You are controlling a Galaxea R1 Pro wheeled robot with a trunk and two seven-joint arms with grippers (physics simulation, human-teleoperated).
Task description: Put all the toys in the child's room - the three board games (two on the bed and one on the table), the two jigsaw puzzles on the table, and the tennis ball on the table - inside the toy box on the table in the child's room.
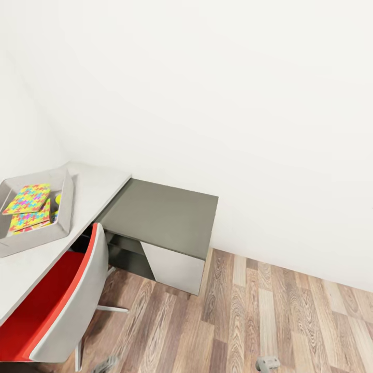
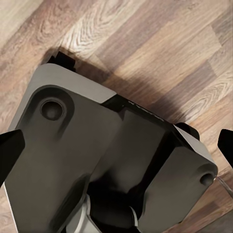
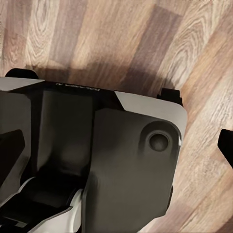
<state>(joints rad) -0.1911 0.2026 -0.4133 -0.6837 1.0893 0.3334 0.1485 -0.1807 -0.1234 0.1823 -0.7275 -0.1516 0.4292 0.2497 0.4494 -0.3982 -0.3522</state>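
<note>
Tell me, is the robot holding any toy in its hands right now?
No. The left hand and the right hand are both open with nothing between their fingers, hanging over the robot's own base and the wooden floor.

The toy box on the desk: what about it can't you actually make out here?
- Toy box, head view: its left part is cut off by the picture edge.
- Jigsaw puzzles: the lower one is mostly covered by the upper.
- Tennis ball: just a yellow sliver behind the puzzles.
- Board games: cannot tell whether any lie inside.

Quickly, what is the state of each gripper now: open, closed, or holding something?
Left gripper: open, fingertips wide apart, holding nothing, above the robot's base.
Right gripper: open, fingertips wide apart, holding nothing.
</note>
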